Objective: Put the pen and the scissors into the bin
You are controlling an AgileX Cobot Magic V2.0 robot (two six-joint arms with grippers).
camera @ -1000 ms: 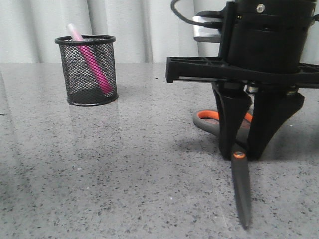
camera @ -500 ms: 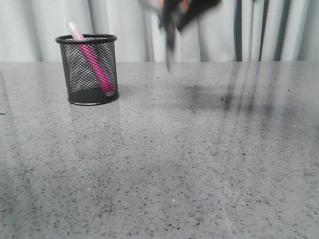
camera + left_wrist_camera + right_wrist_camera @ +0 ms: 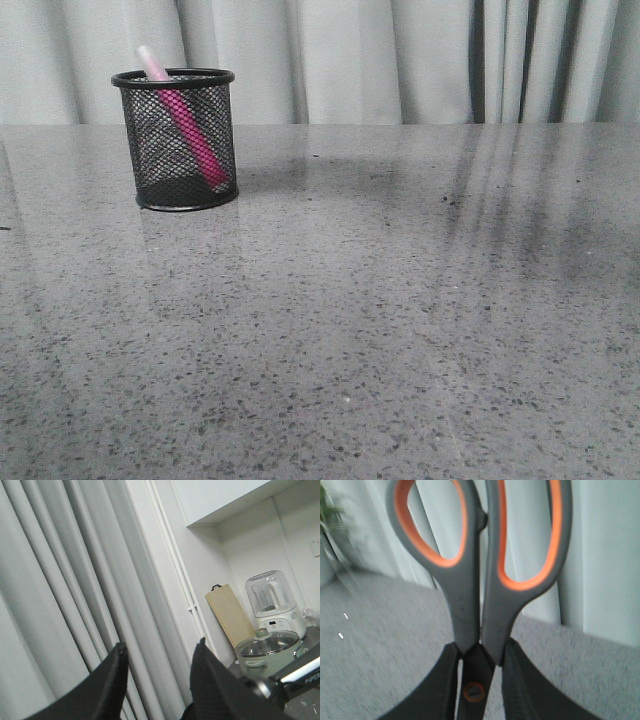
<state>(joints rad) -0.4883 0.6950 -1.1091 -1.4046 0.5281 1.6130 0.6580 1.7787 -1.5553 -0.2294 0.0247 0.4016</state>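
Up high, pinching grey orange-lined scissors [image 3: 480, 580] in the right gripper [image 3: 477, 680], blades hidden; left gripper [image 3: 157, 680] gaping empty; pink pen [image 3: 185, 120] leaning inside black mesh cup [image 3: 180, 140].

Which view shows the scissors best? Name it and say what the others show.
The right wrist view: the scissors fill it, handles clear, clamped at the pivot by the right gripper. The front and left wrist views show none of them.

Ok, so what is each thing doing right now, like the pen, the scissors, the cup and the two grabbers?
pen: standing tilted inside the cup, cap end poking out.
bin: upright on the table, holding the pen only.
scissors: blades closed, lifted off the table.
right gripper: shut on the scissors.
left gripper: open, empty.
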